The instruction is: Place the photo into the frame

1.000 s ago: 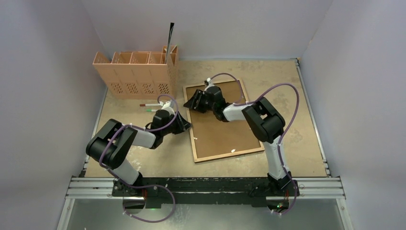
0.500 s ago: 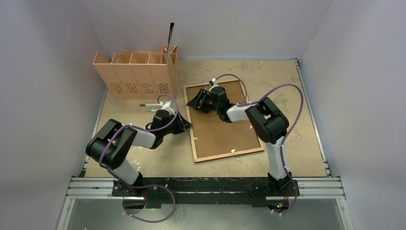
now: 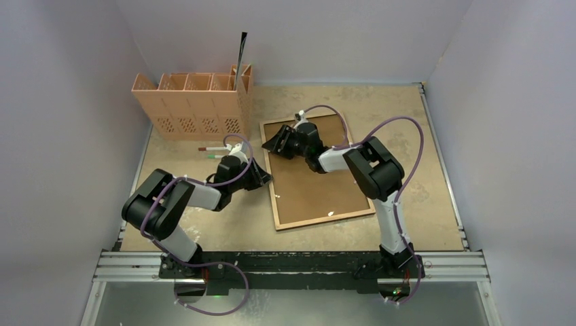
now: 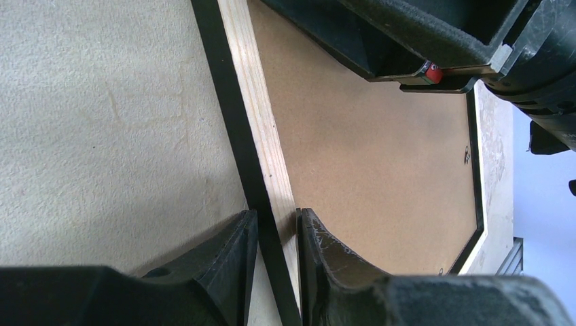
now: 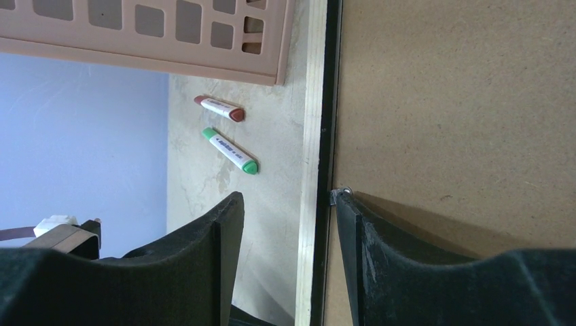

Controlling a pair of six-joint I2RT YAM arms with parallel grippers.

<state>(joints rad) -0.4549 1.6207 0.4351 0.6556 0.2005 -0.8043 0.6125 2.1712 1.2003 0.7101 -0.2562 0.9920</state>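
Two grips matter: my left jaws hold the frame [image 4: 255, 122] by its rail, narrowly; right jaws straddle it wide (metal tab [image 5: 342, 192] just inside). I'd lever gently. Photo unseen.

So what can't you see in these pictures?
- The photo: in no view; whether it lies under the brown board is impossible to tell.
- Underside of the frame: it lies against the table, hidden in every view.
- Inside the basket: top view, its walls hide it; the dark strip standing there is too thin to name.
- Writing on the red pen and green pen: right wrist view, too small.
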